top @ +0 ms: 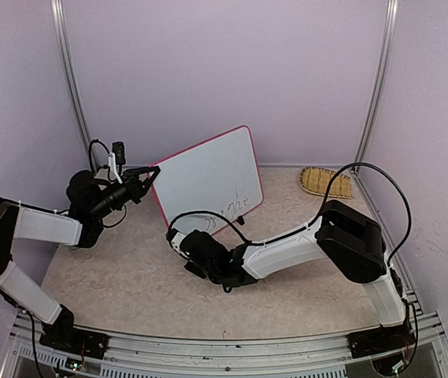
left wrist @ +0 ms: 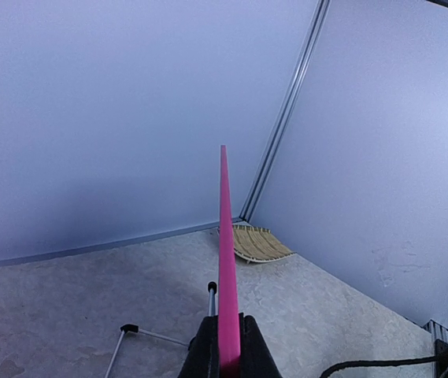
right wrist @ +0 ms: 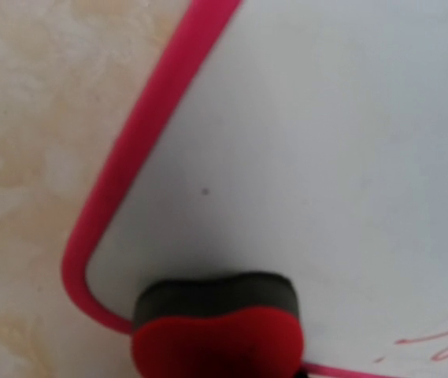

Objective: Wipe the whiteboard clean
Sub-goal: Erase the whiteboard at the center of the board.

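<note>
The whiteboard (top: 208, 177) stands tilted on the table with its pink-red frame and a marker scrawl (top: 227, 211) near its lower edge. My left gripper (top: 151, 175) is shut on the frame's upper left corner. In the left wrist view the frame edge (left wrist: 225, 260) runs up from between the black fingers (left wrist: 204, 354). My right gripper (top: 178, 238) is low at the board's lower left corner, shut on a red eraser (right wrist: 216, 331). The eraser's dark felt side presses the white surface (right wrist: 302, 142). It hides the right fingers in the wrist view. Red scrawl (right wrist: 436, 342) shows at the right.
A woven bamboo tray (top: 326, 181) lies at the back right by the wall; it also shows in the left wrist view (left wrist: 259, 242). The board's thin metal legs with black feet (left wrist: 141, 335) rest on the table behind it. Walls enclose three sides.
</note>
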{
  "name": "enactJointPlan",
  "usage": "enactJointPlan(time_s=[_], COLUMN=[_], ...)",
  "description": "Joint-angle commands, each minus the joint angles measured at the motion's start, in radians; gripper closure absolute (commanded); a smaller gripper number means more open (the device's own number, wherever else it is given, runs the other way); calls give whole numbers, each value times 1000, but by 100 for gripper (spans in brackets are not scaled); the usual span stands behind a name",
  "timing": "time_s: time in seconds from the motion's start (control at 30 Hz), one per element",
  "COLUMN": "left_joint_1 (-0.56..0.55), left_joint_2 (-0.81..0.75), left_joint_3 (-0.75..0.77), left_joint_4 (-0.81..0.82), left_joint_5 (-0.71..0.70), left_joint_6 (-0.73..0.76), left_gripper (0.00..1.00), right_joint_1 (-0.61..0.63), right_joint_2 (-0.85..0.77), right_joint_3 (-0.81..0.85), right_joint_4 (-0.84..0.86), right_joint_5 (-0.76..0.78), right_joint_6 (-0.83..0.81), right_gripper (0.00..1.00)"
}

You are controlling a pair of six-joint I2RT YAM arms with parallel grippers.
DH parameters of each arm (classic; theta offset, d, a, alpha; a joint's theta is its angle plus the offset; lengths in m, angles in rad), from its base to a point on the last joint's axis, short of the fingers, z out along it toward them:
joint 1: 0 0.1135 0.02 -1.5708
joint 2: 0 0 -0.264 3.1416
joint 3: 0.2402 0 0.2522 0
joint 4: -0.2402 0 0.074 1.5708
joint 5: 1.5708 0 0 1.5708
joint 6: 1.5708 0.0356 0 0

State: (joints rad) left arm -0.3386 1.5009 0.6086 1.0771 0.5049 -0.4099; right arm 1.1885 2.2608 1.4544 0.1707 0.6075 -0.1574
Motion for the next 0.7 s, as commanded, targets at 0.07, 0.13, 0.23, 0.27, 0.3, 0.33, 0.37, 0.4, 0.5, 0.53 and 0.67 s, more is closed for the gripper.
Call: enactJointPlan(time_s=[0.07, 0.13, 0.23, 0.27, 0.3, 0.33, 0.37, 0.4, 0.5, 0.53, 0.67], left_joint_1=[-28, -28, -28, -28, -28, -28, -28, -28, -28, -27, -26], left_joint_2=[19, 22, 19, 19, 18, 18, 17, 17, 18, 18, 19], left_joint_3=[-15, -14, -15, -15, -15, -15, -15, -15, -15, -14, -13], left_joint_4=[-107, -108, -109, -109, -108, -108, -109, -109, -109, -109, -110], left_joint_5=[85, 87, 87, 87, 87, 87, 86, 85, 86, 86, 84], left_joint_6=[16, 16, 16, 16, 17, 17, 17, 17, 18, 18, 19], left_gripper=[100, 100, 100, 100, 100, 100, 100, 100, 100, 100, 100], right_joint_1=[-9, -11, -22, -26, -30, -32, -35, -40, -61, -70, -111], right_joint_2=[-24, -30, -37, -39, -39, -42, -44, -46, -74, -90, -168], right_joint_3=[33, 58, 99, 116, 127, 136, 143, 150, 146, 137, 29], right_joint_4=[78, 94, 98, 98, 99, 100, 101, 102, 107, 110, 195], right_joint_5=[31, 35, 29, 27, 29, 29, 28, 26, -2, -24, -155], right_joint_6=[-40, -58, -70, -71, -71, -73, -72, -68, -24, -1, 77], right_gripper=[83, 82, 82, 82, 82, 82, 82, 82, 82, 82, 82])
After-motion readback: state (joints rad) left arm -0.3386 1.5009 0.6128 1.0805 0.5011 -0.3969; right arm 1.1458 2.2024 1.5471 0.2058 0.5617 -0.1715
